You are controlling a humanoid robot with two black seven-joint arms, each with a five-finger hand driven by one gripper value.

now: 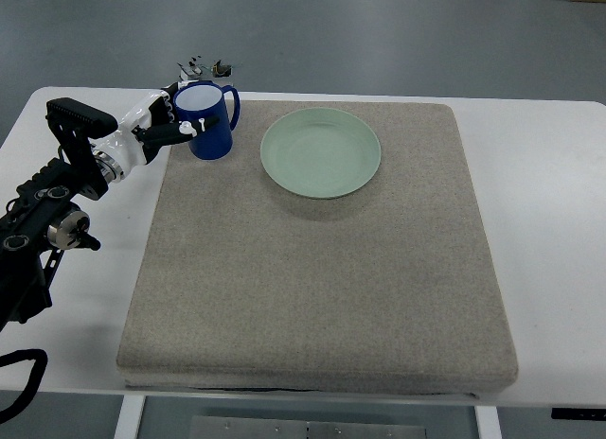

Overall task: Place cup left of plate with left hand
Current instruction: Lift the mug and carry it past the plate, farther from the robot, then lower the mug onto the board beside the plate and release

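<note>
Here the white desk [549,221] carries a grey mat [312,288], with the green plate [321,153] toward its far side. The blue cup [209,119] is held upright just above the mat's far left corner, left of the plate, the left hand [156,131] fingers [180,130] wrapped round it. Letting go clumsily could tip it off the nearby mat edge; open mat lies nearer the robot.

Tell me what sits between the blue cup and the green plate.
Nothing: only bare grey mat separates the cup from the plate, seen in the top view.
</note>
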